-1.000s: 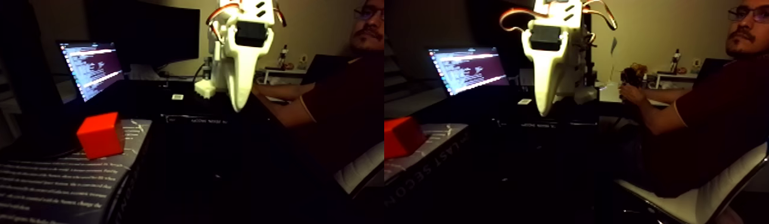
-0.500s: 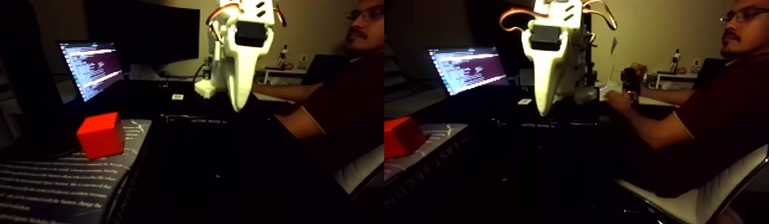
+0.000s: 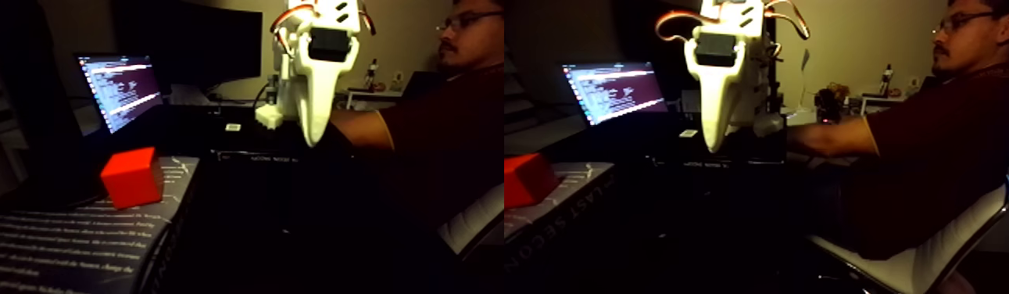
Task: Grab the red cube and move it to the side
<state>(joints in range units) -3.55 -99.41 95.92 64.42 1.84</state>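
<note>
Dim room, dark bench point(image 3: 291, 203). Red cube point(image 3: 131, 177) sits on a book point(image 3: 73, 242) at 8 o'clock of the pincer point(image 3: 313, 141), well apart. Pincer hangs raised, empty; spread or pressed, cannot tell. Fits cube awaiting pickup or already set aside.

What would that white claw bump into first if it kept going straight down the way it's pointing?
Probably the dark tabletop beneath it. The gripper points straight down, and the red cube sits well off to the left, though depth is unclear.

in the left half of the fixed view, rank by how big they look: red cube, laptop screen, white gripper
1. white gripper, the tallest, though it may hang nearer the camera
2. laptop screen
3. red cube

The screen and cube look close in area, so their order is unsure.
</note>
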